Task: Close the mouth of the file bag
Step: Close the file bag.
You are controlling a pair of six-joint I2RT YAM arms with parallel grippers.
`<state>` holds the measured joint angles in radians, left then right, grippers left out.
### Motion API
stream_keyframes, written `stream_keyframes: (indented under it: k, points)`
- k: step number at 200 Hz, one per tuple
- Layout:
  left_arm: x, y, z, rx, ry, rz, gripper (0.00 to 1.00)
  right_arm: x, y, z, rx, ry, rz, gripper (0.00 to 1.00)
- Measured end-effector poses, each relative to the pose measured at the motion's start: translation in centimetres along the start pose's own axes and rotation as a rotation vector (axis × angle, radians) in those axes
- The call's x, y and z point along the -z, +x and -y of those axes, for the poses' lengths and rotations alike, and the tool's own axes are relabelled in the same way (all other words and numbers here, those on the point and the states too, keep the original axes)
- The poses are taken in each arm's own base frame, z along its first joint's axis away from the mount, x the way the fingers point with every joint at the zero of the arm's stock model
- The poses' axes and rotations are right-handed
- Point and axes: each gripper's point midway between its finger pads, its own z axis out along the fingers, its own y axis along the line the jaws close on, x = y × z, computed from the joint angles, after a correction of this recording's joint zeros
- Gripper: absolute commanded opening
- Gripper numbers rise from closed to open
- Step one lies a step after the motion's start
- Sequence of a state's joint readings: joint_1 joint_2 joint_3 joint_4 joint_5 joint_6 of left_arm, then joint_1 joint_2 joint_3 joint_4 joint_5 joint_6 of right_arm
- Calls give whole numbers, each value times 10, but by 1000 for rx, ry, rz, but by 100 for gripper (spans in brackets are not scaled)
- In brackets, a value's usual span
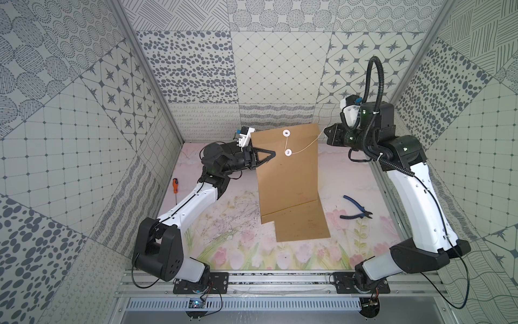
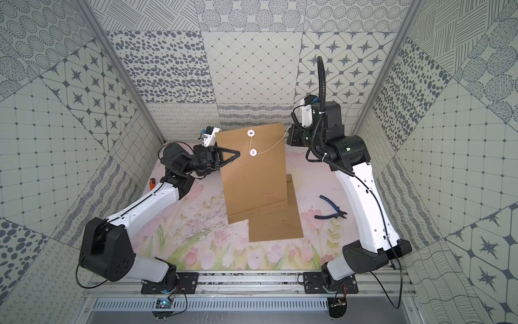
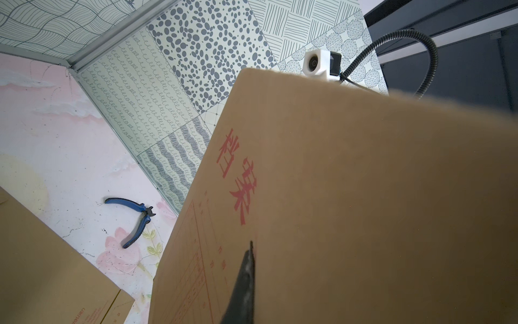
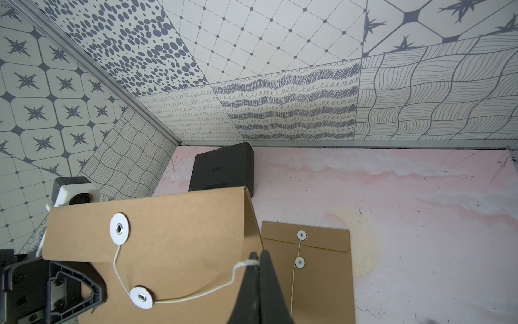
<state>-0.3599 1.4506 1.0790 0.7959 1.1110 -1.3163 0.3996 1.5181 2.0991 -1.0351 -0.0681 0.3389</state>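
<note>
Two file bags [image 1: 304,227]; left gripper [image 1: 273,154] clamps raised bag [image 1: 288,179], right gripper [image 4: 257,256] pinches string [image 4: 179,300]; one pliers [image 1: 356,211], one screwdriver [image 1: 175,186].

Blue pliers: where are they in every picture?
Top view: blue pliers on the mat, right of the held file bag.
Top view: pliers also right of that bag.
Left wrist: on the mat, beside the bag.
Right wrist: not in it.
Shared landmark: the held file bag.
</note>
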Motion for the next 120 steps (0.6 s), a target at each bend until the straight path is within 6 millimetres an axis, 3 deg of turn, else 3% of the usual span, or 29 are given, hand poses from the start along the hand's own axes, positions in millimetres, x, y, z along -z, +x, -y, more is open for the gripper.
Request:
stream_keyframes:
  k: [48,120]
  points:
    - [1,2,3,-8,-7,-2,0,3,-12,-14,36,-19,24,0]
    - [2,7,5,-18,-17,-11,0,-22,-27,-24,62,-23,25,0]
